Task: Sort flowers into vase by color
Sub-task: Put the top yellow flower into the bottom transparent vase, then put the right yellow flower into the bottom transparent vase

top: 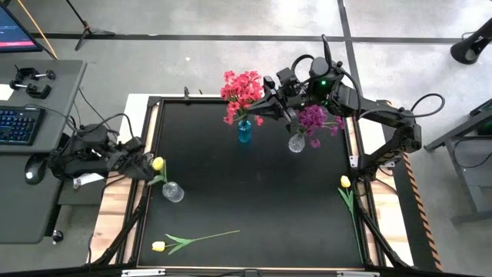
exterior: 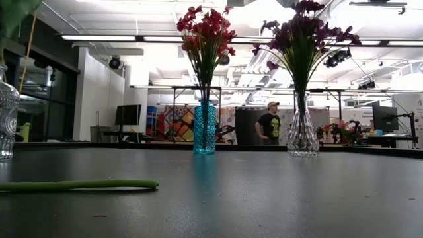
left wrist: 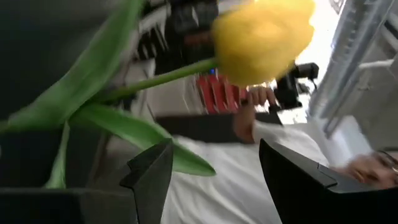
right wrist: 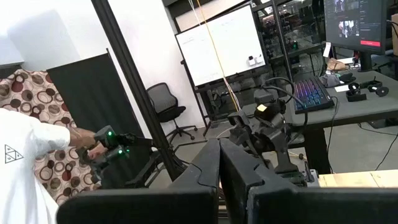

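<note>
Left hand (top: 144, 165) at surface's left edge, fingers apart, yellow tulip (top: 157, 163) just ahead in clear vase (top: 172, 191); loose yellow tulip (top: 159, 246) lying at front, another (top: 345, 182) at right edge; stems likely light, thin, springy, best pinched mid-stem; right hand (top: 270, 101) closed, empty, between red flowers (top: 242, 88) and purple flowers (top: 312, 118).

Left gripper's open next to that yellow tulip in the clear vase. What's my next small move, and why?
Probably back the open left gripper away from the clear vase: the yellow tulip already stands in it. Then go for the tulip lying at the front edge.
</note>
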